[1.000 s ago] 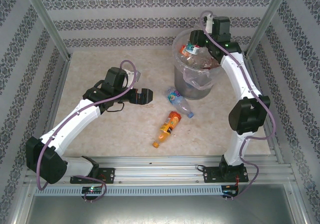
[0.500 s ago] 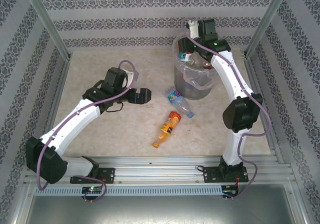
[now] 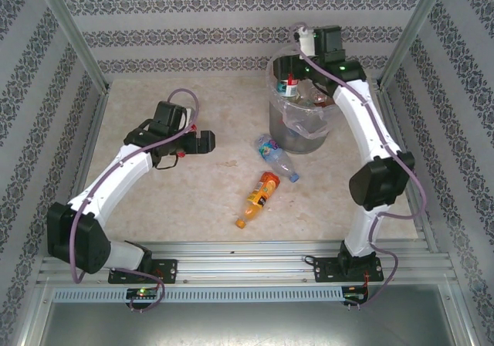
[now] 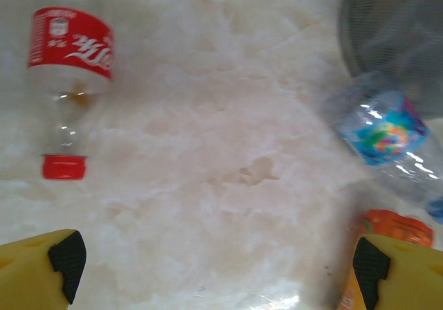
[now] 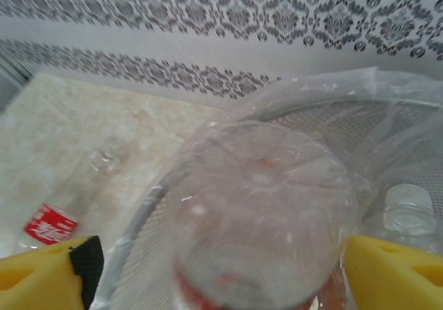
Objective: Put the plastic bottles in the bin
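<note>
My right gripper [image 5: 214, 265] hangs over the mouth of the bin [image 3: 296, 133] at the far right of the table [image 3: 177, 199]. Its jaws are spread wide, and a clear bottle [image 5: 259, 206] with a band of red sits base-up between them. One pad stands apart from it, so I judge it is not clamped. My left gripper [image 4: 216, 263] hovers well above the marble, jaws wide apart with nothing in them. I count three bottles lying on the table: a red-labelled bottle [image 4: 69, 54] left of the bin, a blue-labelled bottle [image 4: 384, 130] just beside the bin's base, and an orange bottle [image 3: 259, 195] nearer my bases. More clear ones lie inside the bin, too tangled to count. I judge them all empty, very light, thin-walled and slick, likely to roll if nudged and to crumple or squirt free under a hard pinch. I would close gently across the labelled middle, square to the long axis, not on the neck or cap.
</note>
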Robot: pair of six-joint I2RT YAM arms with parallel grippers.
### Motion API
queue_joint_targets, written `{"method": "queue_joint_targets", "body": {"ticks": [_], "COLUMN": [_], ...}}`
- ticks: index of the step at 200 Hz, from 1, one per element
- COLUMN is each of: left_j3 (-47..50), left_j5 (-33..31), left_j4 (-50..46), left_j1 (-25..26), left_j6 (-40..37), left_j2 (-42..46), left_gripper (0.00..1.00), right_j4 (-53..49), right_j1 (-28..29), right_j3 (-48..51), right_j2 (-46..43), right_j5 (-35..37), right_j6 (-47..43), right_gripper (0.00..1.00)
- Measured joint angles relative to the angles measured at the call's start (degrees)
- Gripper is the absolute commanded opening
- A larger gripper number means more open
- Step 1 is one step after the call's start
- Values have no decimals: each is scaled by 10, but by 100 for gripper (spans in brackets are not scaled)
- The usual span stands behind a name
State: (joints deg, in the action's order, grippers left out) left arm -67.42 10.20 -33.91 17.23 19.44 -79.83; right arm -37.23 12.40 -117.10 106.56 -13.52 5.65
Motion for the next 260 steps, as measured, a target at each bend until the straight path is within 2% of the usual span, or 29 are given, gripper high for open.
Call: {"method": "queue_joint_targets", "body": {"ticks": [25,73,117,162,211,260], "left_j3": [-2,-40,-88,-137,-218,-266], "left_j5": [-7,-19,-21,-21,-21,-33], "left_j4": [-1,-2,1,8,9,-2], "left_j1": [-30,-70,-88,-101,-106,-106], "left_j6": [0,-13,-28,-42,-61,-75], "left_j2": [-24,-100,-185,-271,-359,-417], "left_gripper": [100,100,100,100,96,84], "right_j4": [8,27,37,44,45,45], "right_j1": [-14,-18,-7,13,21,21], "right_j3": [43,167,271,343,386,389], "right_j2": [-71,-209,-289,-329,-345,-357], "right_j5": [-29,-102,-164,-221,-245,-245], "right_j6": [22,63,85,98,107,108], "right_gripper": [98,98,98,98,98,98]}}
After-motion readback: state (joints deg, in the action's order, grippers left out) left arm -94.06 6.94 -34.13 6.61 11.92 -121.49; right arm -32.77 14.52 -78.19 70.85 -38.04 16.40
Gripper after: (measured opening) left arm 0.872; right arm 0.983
